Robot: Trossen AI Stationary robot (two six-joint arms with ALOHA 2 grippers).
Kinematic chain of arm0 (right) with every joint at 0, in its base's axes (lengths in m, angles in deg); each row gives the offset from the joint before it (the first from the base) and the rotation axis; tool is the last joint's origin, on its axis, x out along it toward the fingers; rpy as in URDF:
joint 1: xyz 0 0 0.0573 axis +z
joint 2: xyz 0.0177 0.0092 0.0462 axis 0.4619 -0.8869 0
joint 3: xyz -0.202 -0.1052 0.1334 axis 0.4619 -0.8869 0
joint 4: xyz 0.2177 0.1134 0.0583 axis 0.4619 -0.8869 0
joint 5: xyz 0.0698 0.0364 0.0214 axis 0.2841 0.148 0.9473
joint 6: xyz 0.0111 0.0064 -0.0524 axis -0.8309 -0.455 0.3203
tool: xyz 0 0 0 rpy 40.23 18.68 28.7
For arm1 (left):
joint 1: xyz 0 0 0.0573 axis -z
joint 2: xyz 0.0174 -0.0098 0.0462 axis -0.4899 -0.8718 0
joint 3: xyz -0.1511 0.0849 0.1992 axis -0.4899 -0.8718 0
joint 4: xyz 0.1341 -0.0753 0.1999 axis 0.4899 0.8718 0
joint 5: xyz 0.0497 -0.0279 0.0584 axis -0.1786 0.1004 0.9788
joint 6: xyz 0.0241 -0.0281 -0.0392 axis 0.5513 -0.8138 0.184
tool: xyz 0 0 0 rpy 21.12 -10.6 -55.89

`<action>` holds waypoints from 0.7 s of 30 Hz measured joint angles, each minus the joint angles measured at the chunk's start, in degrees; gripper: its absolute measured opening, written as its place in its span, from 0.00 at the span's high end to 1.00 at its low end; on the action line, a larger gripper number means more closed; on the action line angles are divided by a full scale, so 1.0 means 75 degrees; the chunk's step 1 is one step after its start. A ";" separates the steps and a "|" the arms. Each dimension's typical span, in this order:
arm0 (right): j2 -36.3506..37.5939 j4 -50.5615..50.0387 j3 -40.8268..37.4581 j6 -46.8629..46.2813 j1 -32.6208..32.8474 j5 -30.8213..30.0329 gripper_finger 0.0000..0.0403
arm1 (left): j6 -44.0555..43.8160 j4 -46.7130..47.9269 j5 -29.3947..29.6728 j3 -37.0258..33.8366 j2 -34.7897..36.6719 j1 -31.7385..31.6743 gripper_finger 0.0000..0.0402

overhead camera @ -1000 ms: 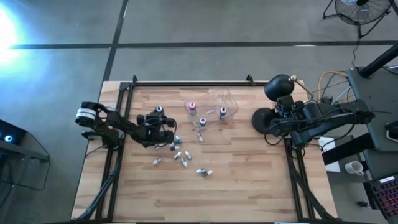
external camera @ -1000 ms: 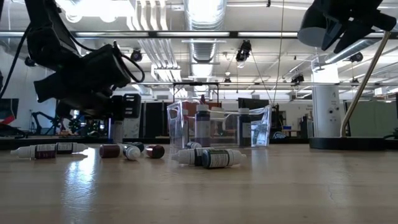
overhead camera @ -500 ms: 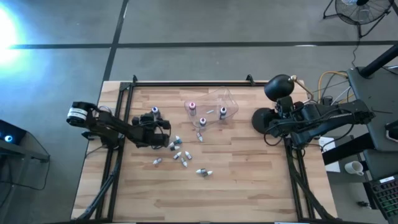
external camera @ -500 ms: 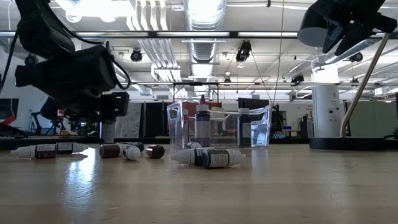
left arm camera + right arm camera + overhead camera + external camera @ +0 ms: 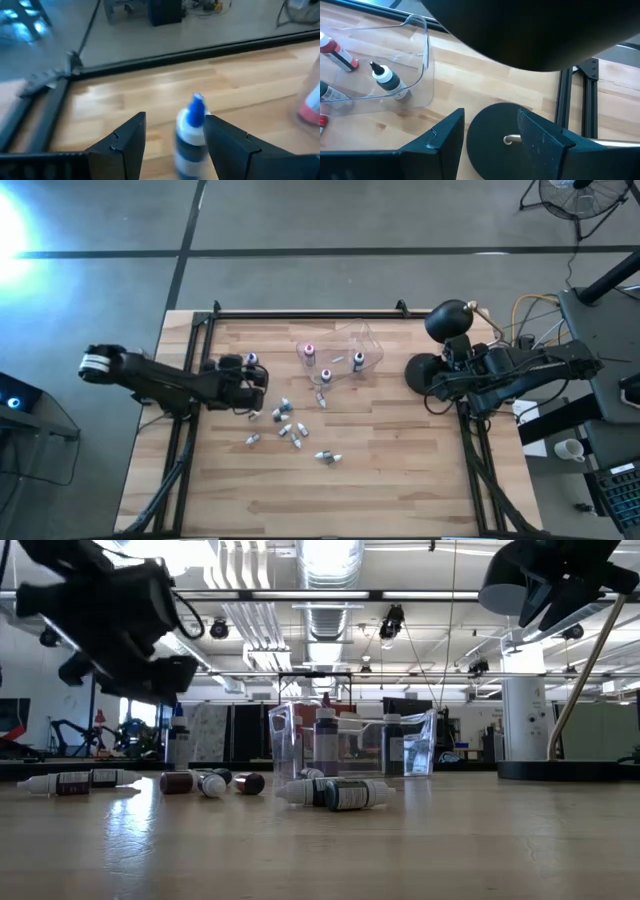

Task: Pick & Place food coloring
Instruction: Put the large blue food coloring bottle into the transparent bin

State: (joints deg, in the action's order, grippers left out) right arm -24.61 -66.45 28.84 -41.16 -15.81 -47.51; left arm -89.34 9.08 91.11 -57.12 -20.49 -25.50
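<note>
Although most of the food coloring point(image 5: 335, 793) lies on its side at the near part of the wooden table point(image 5: 400, 470), a few bottles stand upright farther back. Nearest in the low view is a pair of fallen bottles lying touching each other, dark bodies with whitish tips. Behind them to the left is a loose row of more fallen bottles point(image 5: 72, 781), some with dark red bodies.

Farther back, at the table's left side, one blue-capped bottle point(image 5: 192, 131) stands upright below and beyond the fingers of the left gripper point(image 5: 250, 375). The fingers are spread apart and do not touch it. Beyond the scatter sits a clear plastic tub point(image 5: 352, 348), tipped or open toward the bottles, with a dark bottle with a black tip and white collar point(image 5: 389, 80) standing in it. Two pink-capped bottles point(image 5: 309, 353) stand inside the tub.

The right gripper point(image 5: 440, 373) waits at the table's right edge, its fingers apart and empty, above a round black lamp base point(image 5: 502, 135).

Judging from this, the step in hand is lining up a pick on the upright blue-capped bottle. The next move calls for closing squarely on its narrow body without tipping it.

No brand, label or writing can be read on any bottle.
</note>
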 joint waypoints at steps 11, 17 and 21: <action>0.0015 0.0004 -0.0049 -0.0173 0.0000 -0.0016 0.56 | 0.3491 0.2849 -0.4192 0.2677 0.1846 -0.2070 0.57; 0.0015 0.0006 -0.0055 -0.0134 0.0002 -0.0016 0.56 | 0.5459 0.2903 -0.7632 0.3169 0.1651 -0.4853 0.57; 0.0012 0.0009 -0.0055 -0.0140 0.0000 -0.0016 0.56 | 0.5940 0.2958 -0.8462 0.3305 0.1095 -0.5884 0.57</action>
State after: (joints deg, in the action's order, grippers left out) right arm -24.52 -66.39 28.42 -42.21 -15.81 -47.63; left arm -44.79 31.26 27.64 -32.34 -12.28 -69.63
